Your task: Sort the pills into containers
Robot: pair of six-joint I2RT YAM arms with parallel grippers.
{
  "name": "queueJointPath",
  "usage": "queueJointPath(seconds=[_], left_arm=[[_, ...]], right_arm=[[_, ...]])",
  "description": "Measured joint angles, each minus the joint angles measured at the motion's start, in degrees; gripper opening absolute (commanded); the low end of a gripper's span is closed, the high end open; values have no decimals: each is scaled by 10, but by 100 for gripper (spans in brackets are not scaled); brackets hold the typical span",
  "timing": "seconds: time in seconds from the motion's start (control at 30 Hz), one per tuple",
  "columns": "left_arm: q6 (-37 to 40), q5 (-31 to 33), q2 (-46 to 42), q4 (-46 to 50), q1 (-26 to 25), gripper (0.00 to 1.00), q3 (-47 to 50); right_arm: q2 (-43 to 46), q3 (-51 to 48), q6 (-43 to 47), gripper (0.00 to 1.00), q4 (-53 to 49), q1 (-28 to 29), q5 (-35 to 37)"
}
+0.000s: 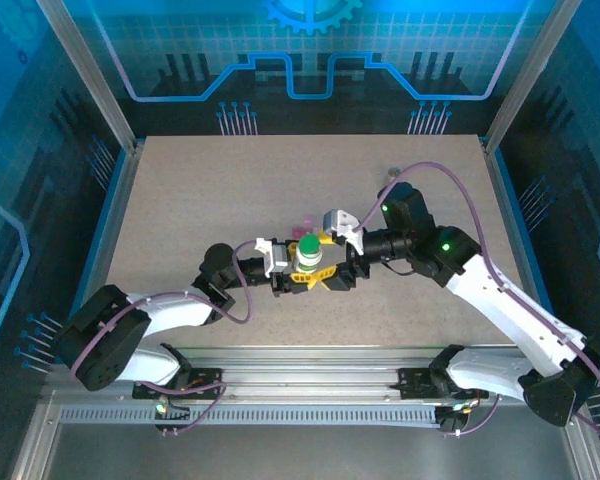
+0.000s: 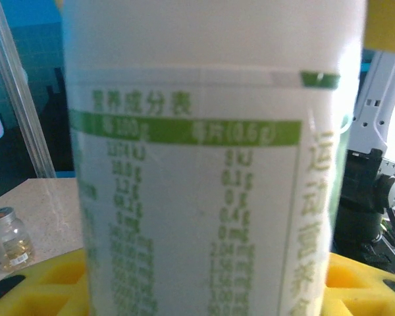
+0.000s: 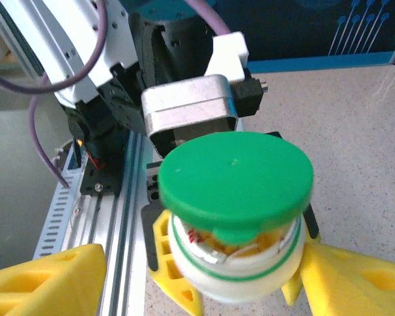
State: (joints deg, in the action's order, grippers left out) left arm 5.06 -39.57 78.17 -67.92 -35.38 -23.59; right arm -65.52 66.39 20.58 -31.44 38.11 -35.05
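Above worktop (image 1: 230,190) centre, the white bottle (image 1: 306,262) is held upright with its green cap (image 1: 308,244) up, between the two hands. Left hand (image 1: 300,264) reaches in from the left and is clamped on the bottle body, one yellow finger on each side. The left wrist view shows the same grip: left hand (image 2: 204,289), bottle (image 2: 210,164) tight between the fingers (image 2: 49,283), label with green print facing the camera. Cannot tell if the bottle base touches the worktop.

Right hand (image 1: 326,262) comes in from the right, at cap height. In the right wrist view, the right hand (image 3: 204,283) has its jaws spread, straddling the bottle (image 3: 237,276). One finger (image 3: 46,276) stands clear of the bottle with a gap; the other sits near it. It is not gripping. The cap (image 3: 236,176) sits ajar, near edge lifted, with something pale and orange showing under it.

The vial (image 2: 10,240), small glass with a metal lid, stands on the worktop well apart from the bottle. A small pink thing (image 1: 305,221) lies just behind the bottle, too small to tell what it is.
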Motion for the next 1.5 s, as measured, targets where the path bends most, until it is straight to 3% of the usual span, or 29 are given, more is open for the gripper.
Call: queueJointPath(seconds=[0.17,0.7,0.8,1.0,1.1,1.17,1.5], left_arm=[[16,-8,-2,23,-5,0,0],[43,-21,-25,92,-12,2,0],[43,-17,-25,91,-12,12,0],[41,-10,-29,86,-12,45,0],[40,-4,-31,85,-16,67,-4],[37,11,-31,84,-16,99,-8],[28,61,-31,77,-16,99,-21]], right_arm=[[-28,10,27,75,-14,19,14],[-63,27,65,32,-22,32,9],[-62,27,65,29,-21,32,10],[-51,22,55,25,-9,35,21],[-36,10,47,22,3,36,26],[-24,0,40,20,8,36,34],[-14,-20,-1,19,28,31,109]])
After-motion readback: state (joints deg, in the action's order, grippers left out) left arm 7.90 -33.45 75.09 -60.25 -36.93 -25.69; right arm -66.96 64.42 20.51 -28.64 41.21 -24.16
